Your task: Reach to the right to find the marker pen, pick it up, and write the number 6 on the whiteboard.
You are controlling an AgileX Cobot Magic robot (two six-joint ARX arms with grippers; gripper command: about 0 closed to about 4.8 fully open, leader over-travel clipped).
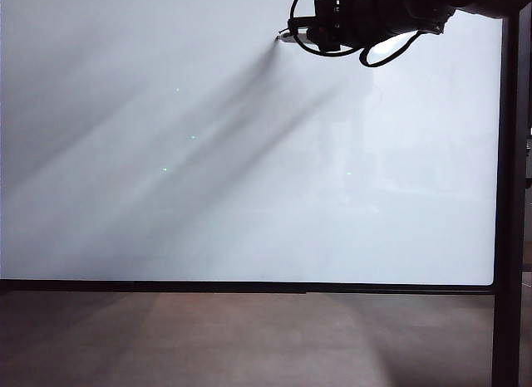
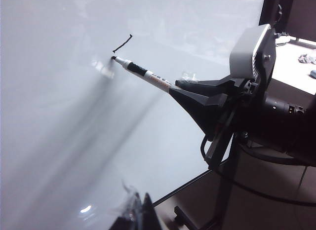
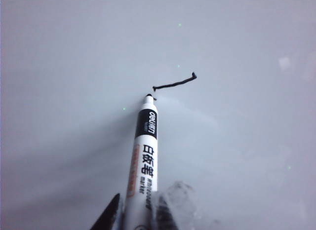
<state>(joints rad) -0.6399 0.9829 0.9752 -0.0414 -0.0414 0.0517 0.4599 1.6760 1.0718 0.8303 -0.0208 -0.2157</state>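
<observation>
The whiteboard (image 1: 208, 154) fills the exterior view, glossy white in a thin black frame. My right gripper (image 1: 303, 31) reaches in from the top right and is shut on the marker pen (image 1: 285, 37). In the right wrist view the marker pen (image 3: 144, 156) stands between the fingers of the right gripper (image 3: 136, 212), its dark tip on the whiteboard (image 3: 237, 141). Of the number 6 only a short slanted black stroke (image 3: 173, 83) shows, just beside the tip. The left wrist view shows the marker pen (image 2: 148, 76), the stroke (image 2: 122, 44) and my left gripper (image 2: 142, 205), shut and empty, away from the board.
A black post (image 1: 507, 196) runs down the board's right side and the frame's lower bar (image 1: 249, 286) crosses above a brown floor (image 1: 249, 337). The right arm's grey camera housing (image 2: 252, 50) and black cables (image 2: 232, 161) hang near the post. A table with small items (image 2: 301, 57) lies beyond.
</observation>
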